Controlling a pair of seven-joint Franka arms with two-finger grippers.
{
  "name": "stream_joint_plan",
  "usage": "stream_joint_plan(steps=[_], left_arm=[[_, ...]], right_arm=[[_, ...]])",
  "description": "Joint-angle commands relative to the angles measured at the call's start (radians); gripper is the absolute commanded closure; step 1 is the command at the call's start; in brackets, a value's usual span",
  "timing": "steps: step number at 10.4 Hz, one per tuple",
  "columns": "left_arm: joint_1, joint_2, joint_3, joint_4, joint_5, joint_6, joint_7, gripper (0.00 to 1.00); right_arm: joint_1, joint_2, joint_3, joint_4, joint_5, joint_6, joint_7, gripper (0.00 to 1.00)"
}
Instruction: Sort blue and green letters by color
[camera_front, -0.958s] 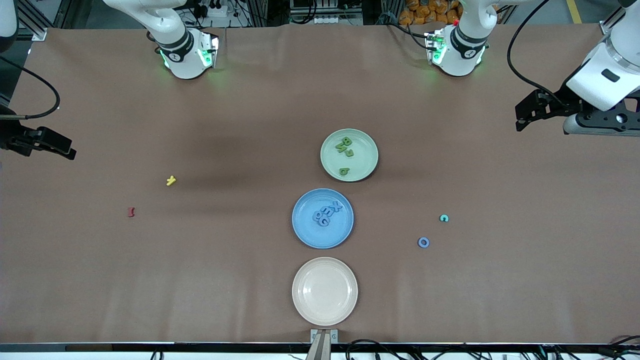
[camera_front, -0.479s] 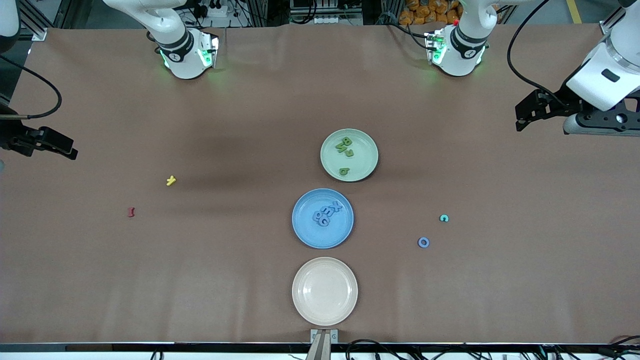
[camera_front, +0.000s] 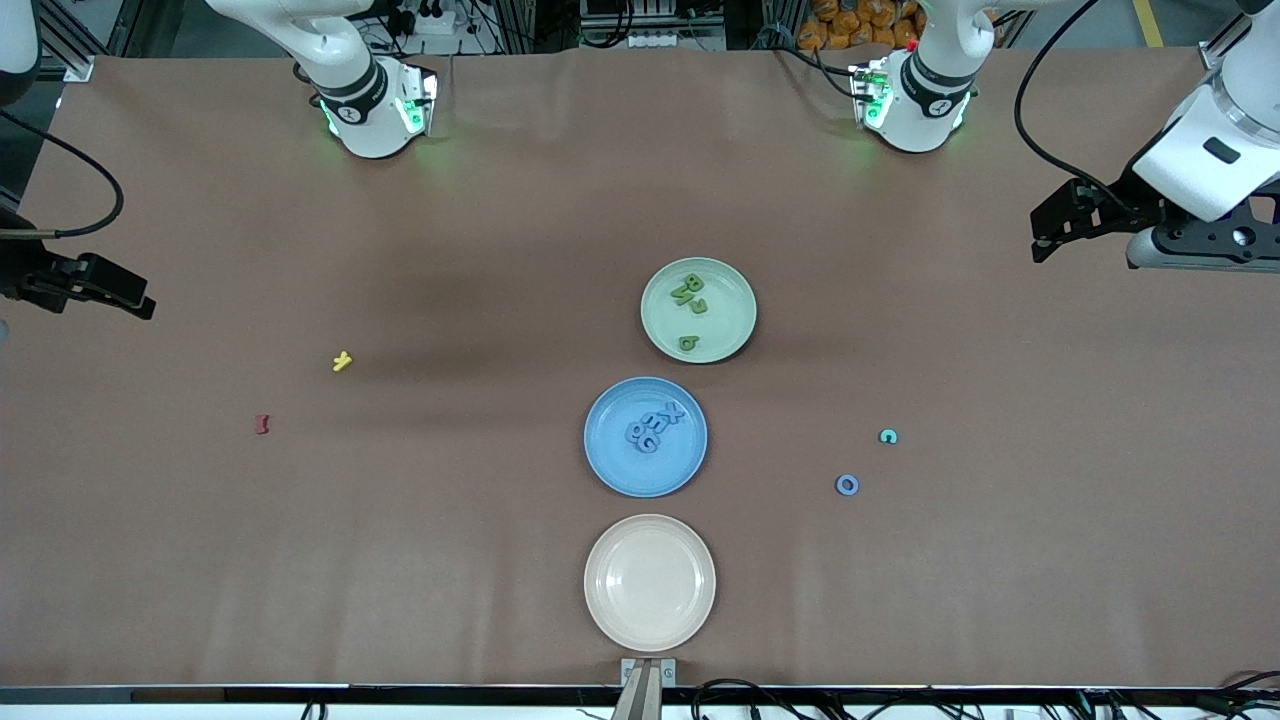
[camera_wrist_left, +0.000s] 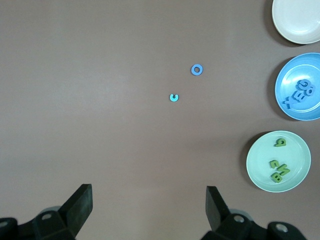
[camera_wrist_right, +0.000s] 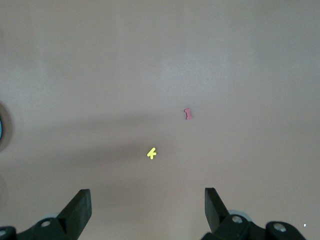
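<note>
Four green letters (camera_front: 690, 291) lie in the pale green plate (camera_front: 727, 318). Several blue letters (camera_front: 655, 426) are piled in the blue plate (camera_front: 612, 462), which sits nearer the front camera. A loose blue ring-shaped letter (camera_front: 847, 485) and a small teal C (camera_front: 887, 436) rest on the table toward the left arm's end; the left wrist view shows the ring letter (camera_wrist_left: 197, 70) and the C (camera_wrist_left: 174, 97) too. My left gripper (camera_front: 1046, 238) hangs open and empty over that end. My right gripper (camera_front: 133, 300) hangs open and empty over the right arm's end.
An empty beige plate (camera_front: 650, 582) stands by the table's front edge, in line with the other two plates. A yellow letter (camera_front: 342, 361) and a red letter (camera_front: 263, 424) lie toward the right arm's end, and the right wrist view also shows both.
</note>
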Motion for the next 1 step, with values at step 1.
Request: stream_joint_plan(steps=[1], left_arm=[[0.002,-0.001,0.002,0.016,-0.019,-0.013,0.022,0.0]], right_arm=[[0.003,-0.007,0.0,-0.007,-0.002,0.006,0.003,0.0]])
